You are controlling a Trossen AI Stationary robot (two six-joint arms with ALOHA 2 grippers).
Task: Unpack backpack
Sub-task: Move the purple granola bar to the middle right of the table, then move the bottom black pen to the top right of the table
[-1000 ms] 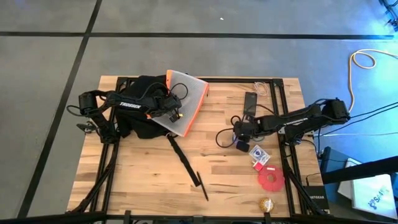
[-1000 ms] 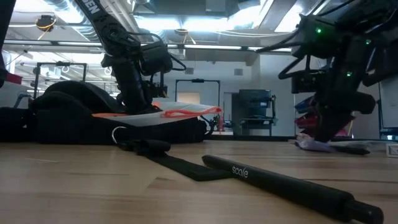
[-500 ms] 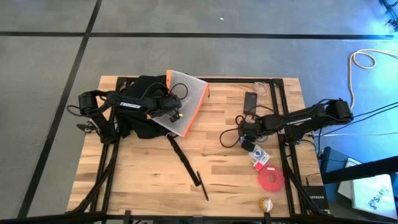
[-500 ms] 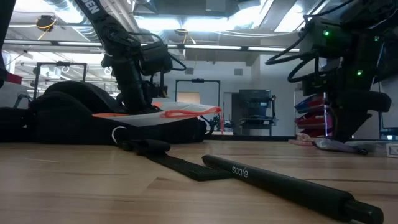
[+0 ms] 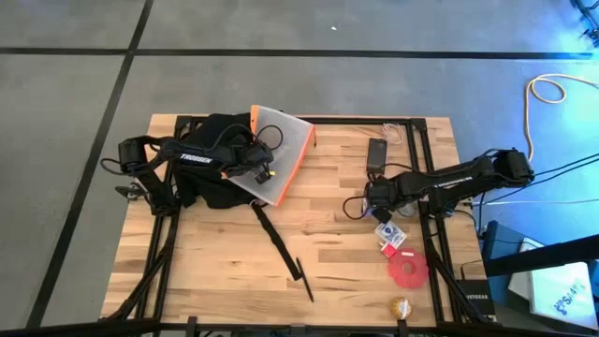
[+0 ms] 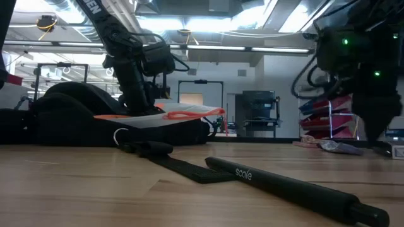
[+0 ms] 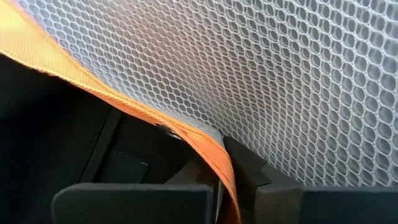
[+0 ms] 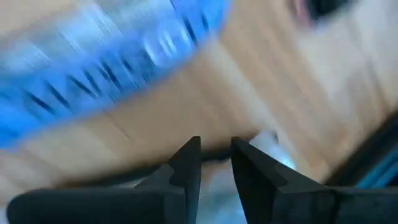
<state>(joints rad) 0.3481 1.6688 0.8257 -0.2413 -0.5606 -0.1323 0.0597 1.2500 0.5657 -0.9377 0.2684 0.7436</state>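
Here, the left gripper (image 5: pixel 265 174) has its jaws clamped on the orange edge of a mesh pouch (image 5: pixel 279 150), which lies over the backpack (image 5: pixel 213 159) just behind them. The right gripper (image 5: pixel 375 198), jaws narrow and gripping nothing visible, hovers over the desk (image 5: pixel 215 271) just beside a small blue packet (image 5: pixel 387 229).

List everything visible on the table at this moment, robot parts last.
black fabric backpack: one, black, far-left of the wooden table.
mesh pouch with orange trim: one, white and orange, over the backpack.
black pen: one, black, front centre.
flat black phone: one, far right.
blue-and-white card box: one, right side.
red ring-shaped disc: one, front right.
small gold ball: one, front edge.
left gripper: shut on the pouch's orange trim.
right gripper: narrow gap, above the card box.
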